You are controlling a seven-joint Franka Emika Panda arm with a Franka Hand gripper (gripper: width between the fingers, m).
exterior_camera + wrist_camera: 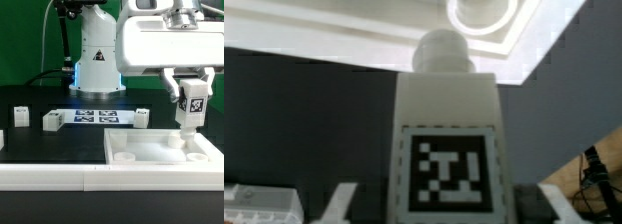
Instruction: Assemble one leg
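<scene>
The leg (188,120) hangs upright at the exterior view's right, its long axis vertical, its tag facing the camera and its rounded peg (441,50) pointing down at the panel (150,152). The hand (190,90) is clamped on the leg's upper part with 1 finger on each side, so the leg lies straight below the hand. In the wrist view the peg's tip sits just beside the round socket (491,14) rather than centred on it, and whether the tip touches the panel cannot be told. The coming move likely turns on that small offset: the peg must line up over the socket before a straight descent along the leg's axis. The panel lies on the dark worktop (60,145). 3 loose legs (52,120) and the marker board (97,116) rest well apart, toward the exterior view's left.
</scene>
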